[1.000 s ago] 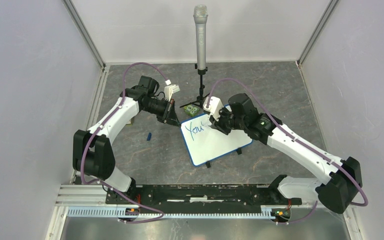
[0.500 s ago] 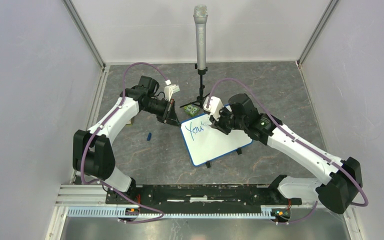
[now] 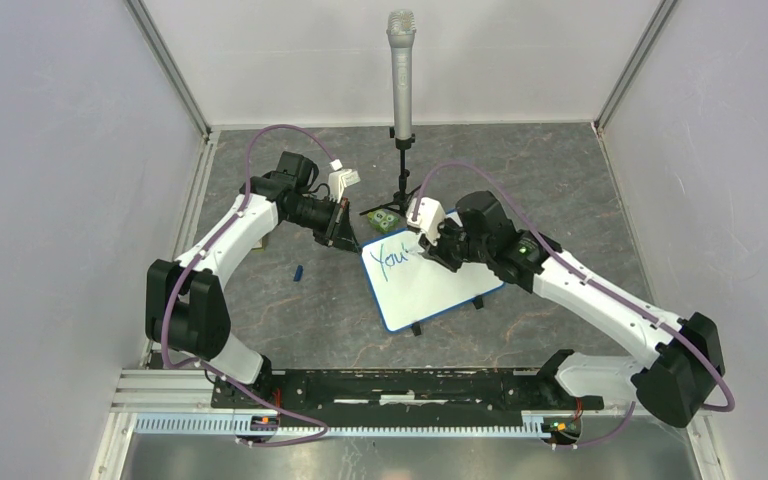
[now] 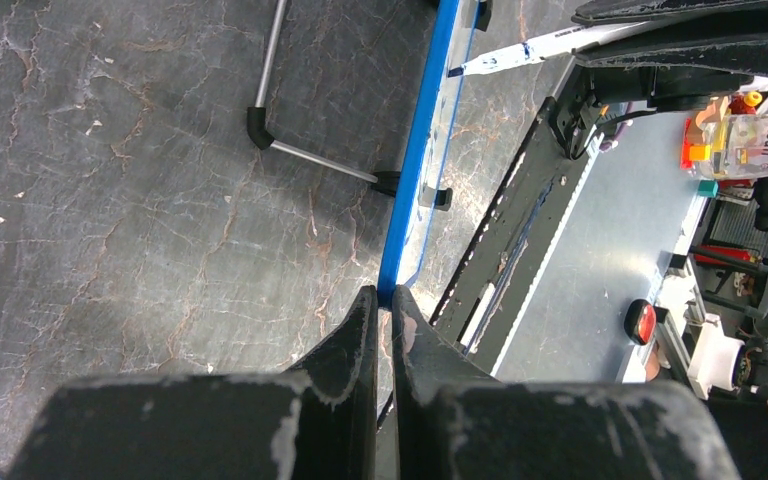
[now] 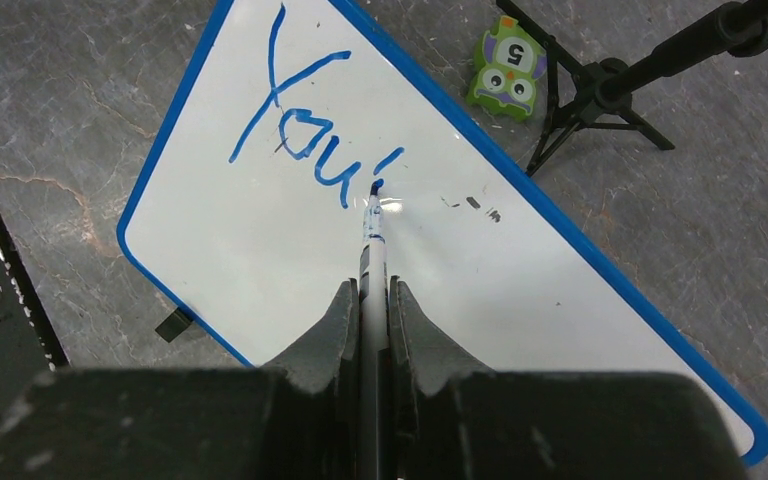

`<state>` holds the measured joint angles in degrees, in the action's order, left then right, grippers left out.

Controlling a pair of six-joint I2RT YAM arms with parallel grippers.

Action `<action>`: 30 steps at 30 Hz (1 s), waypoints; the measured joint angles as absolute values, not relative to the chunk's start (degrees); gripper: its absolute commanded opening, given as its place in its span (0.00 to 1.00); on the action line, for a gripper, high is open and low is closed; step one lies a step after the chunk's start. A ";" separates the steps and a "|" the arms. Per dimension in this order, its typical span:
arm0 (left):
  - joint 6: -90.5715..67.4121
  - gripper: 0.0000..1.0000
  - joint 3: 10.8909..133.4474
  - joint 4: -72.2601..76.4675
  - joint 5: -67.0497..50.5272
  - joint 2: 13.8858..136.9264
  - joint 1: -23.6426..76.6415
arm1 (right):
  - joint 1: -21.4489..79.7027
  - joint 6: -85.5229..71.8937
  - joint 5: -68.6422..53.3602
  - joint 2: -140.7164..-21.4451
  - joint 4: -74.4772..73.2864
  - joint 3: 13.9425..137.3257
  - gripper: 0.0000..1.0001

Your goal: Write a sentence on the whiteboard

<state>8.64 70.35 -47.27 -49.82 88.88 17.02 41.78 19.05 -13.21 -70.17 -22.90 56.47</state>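
The whiteboard (image 3: 428, 285) lies tilted mid-table, with a blue edge and black feet. Blue text "You'" (image 5: 305, 130) runs along its upper part; it also shows in the top view (image 3: 393, 255). My right gripper (image 5: 374, 290) is shut on a white marker (image 5: 372, 245), whose blue tip touches the board just under the apostrophe. In the top view the right gripper (image 3: 430, 243) hangs over the board's far edge. My left gripper (image 4: 385, 298) is shut on the board's blue edge (image 4: 422, 150) at its far left corner (image 3: 352, 242). The marker (image 4: 550, 48) also shows in the left wrist view.
A microphone on a black tripod stand (image 3: 401, 90) stands behind the board. A green owl card (image 5: 508, 62) lies by the stand's feet (image 3: 384, 218). A small blue cap (image 3: 299, 272) lies left of the board. Grey walls enclose the table on three sides.
The right gripper has shifted slightly with the marker on the board; the apostrophe after "You" now shows. The left arm and the board have not moved.
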 measured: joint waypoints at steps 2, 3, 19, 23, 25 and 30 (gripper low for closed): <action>8.64 0.03 70.35 -47.27 -49.82 88.88 17.02 | 41.78 19.22 -13.21 -69.69 -22.79 55.83 0.00; 8.64 0.03 70.35 -47.27 -49.82 88.88 17.02 | 41.78 19.27 -13.21 -69.43 -22.79 55.48 0.00; 8.64 0.02 70.35 -47.27 -49.80 88.88 16.99 | 41.67 19.31 -13.93 -67.85 -22.87 52.82 0.00; 8.64 0.03 70.35 -47.27 -49.69 88.88 16.99 | 41.63 19.27 -13.96 -68.42 -23.33 53.56 0.00; 8.64 0.03 70.35 -47.27 -49.69 88.88 16.99 | 41.63 19.27 -13.93 -68.64 -23.73 54.02 0.00; 8.64 0.03 70.35 -47.27 -49.69 88.88 16.99 | 41.50 19.29 -13.89 -69.34 -23.73 55.13 0.00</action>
